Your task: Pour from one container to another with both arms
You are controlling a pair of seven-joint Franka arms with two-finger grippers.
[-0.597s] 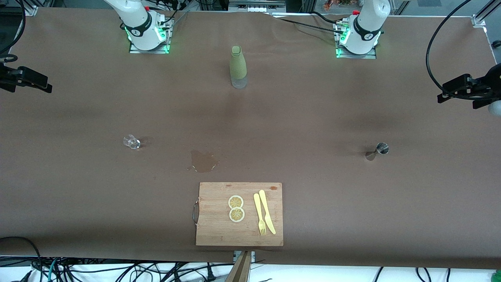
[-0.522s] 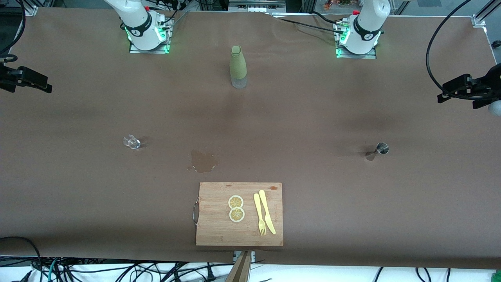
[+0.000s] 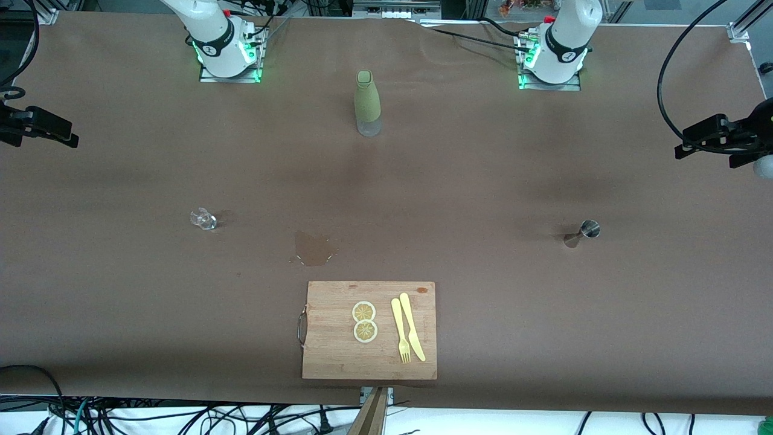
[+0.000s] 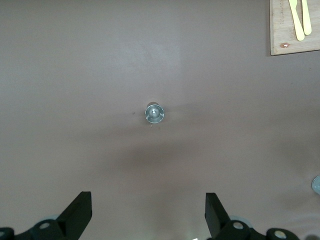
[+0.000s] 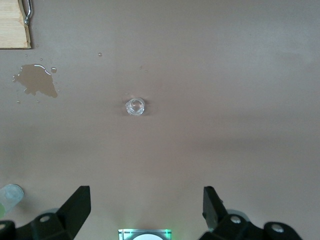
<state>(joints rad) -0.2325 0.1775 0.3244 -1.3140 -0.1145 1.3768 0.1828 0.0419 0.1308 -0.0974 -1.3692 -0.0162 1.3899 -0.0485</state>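
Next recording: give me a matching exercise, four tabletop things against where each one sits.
Things:
1. green bottle
2. metal jigger
3. small clear glass
4. lemon slices

Places:
A. on the wooden cutting board, beside the yellow fork
B. toward the left arm's end of the table
C. upright between the two arm bases
D. toward the right arm's end, near the wet spill

Pairs: 1-C, 2-B, 3-D, 4-A
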